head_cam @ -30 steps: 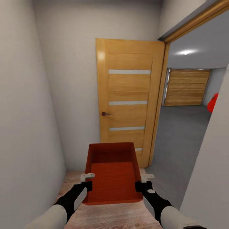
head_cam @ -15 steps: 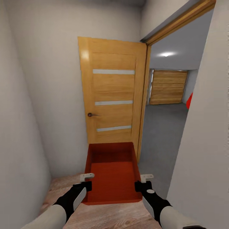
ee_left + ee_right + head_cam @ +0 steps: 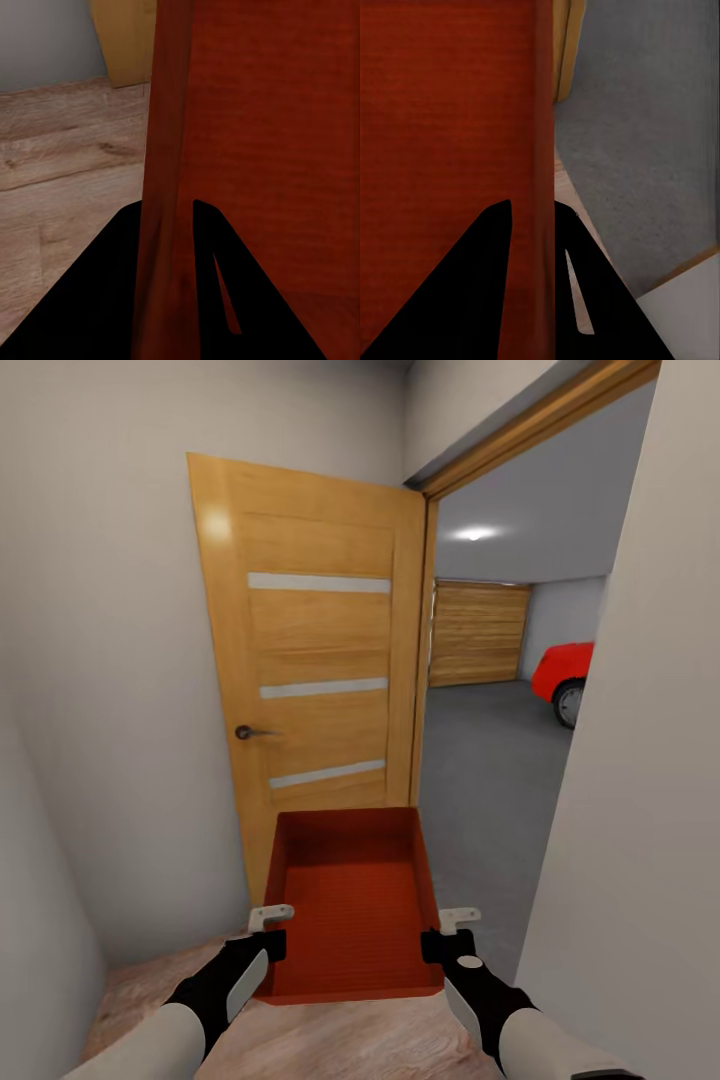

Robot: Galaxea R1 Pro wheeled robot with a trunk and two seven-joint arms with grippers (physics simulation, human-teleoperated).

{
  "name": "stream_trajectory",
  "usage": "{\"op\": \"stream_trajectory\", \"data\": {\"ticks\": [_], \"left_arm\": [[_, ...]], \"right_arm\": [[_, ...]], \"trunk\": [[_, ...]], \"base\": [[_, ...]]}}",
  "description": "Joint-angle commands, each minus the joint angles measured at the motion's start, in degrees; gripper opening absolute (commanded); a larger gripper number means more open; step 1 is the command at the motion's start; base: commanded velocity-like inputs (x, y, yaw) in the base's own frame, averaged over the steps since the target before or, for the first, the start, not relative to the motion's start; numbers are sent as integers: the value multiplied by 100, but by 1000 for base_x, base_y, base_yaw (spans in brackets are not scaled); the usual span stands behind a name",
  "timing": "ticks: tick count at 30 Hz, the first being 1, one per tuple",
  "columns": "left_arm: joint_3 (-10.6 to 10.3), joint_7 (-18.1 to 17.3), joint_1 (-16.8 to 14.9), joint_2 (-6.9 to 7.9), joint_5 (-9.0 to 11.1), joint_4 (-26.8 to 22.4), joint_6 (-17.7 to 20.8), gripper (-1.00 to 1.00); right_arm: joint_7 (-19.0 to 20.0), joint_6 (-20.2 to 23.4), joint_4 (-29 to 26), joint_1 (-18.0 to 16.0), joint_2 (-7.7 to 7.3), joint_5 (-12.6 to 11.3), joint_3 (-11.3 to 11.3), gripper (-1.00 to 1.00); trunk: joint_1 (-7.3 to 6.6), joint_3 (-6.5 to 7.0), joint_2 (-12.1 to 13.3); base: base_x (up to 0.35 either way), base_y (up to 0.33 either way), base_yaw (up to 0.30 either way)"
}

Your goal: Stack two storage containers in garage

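Both grippers, left (image 3: 268, 930) and right (image 3: 447, 932), still pinch the storage container (image 3: 350, 905) walls between their jaws. The view has swung right since a second ago. More garage floor (image 3: 485, 760) and a red car (image 3: 564, 672) now show.

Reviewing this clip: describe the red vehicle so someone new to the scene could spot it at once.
Look past the open wooden door through the doorway onto the grey garage floor. At the opening's right edge, cut off by the near wall, sits the car. It is glossy bright red with a wheel showing, unlike the duller orange-red container.

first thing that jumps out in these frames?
The orange-red storage container, held out front between the left gripper and right gripper, each pinching a side wall. Behind it stands the open wooden door with frosted strips; through the doorway, a red car sits on the grey floor.
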Motion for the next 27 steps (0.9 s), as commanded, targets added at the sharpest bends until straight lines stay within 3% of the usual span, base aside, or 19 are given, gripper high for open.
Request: {"op": "stream_trajectory", "data": {"ticks": [1,8,18,27], "left_arm": [[342,297,-6,237,-130,-29,-151,-100],[342,295,-6,237,-130,-35,-151,-100],[342,303,-6,237,-139,-47,-160,-100],[342,304,-6,237,-139,-47,-160,-100]], "right_arm": [[-55,-17,17,-4,-163,20,-125,-100],[-59,-17,19,-4,-161,14,-125,-100],[-59,-17,26,-4,-161,12,-125,-100],[-54,-6,26,-4,-161,12,-125,-100]], "trunk": [[4,-9,-7],[4,-9,-7],[4,-9,-7],[4,-9,-7]], "base": [[246,219,-284],[216,191,-284],[15,13,-284],[0,0,-52]]}}
